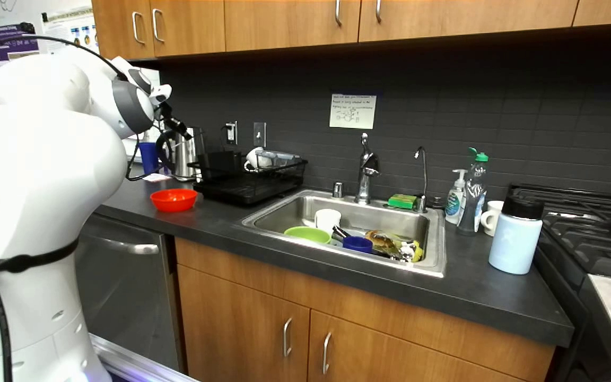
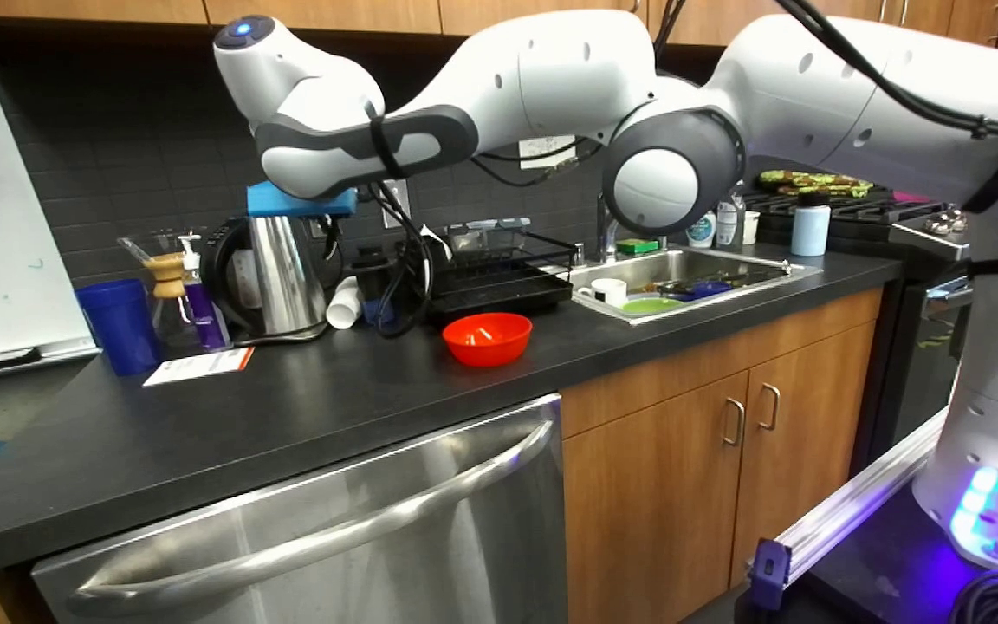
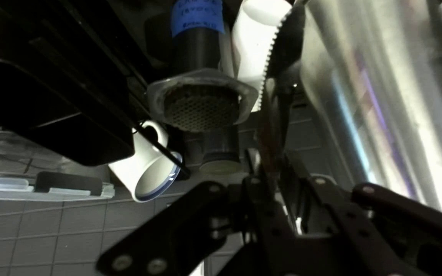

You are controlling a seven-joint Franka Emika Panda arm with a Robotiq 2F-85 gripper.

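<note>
Fingers [image 3: 263, 203] press together; whether they pinch the blurred, tooth-edged strip [image 3: 287, 46] is unclear.

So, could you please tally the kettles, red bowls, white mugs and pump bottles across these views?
Steel kettle: 1
Red bowl: 1
White mugs: 3, in the dish rack, in the sink and near the stove
Pump bottles: 2, one purple, one beside the green-capped bottle
Total: 7

Black-lidded light-blue cylindrical bottle [image 1: 515, 244] near black-grated stove [image 1: 610, 305]; lime-green round dish [image 1: 306, 234], white mug [image 1: 328, 219] in rectangular steel sink [image 1: 437, 239].
</note>
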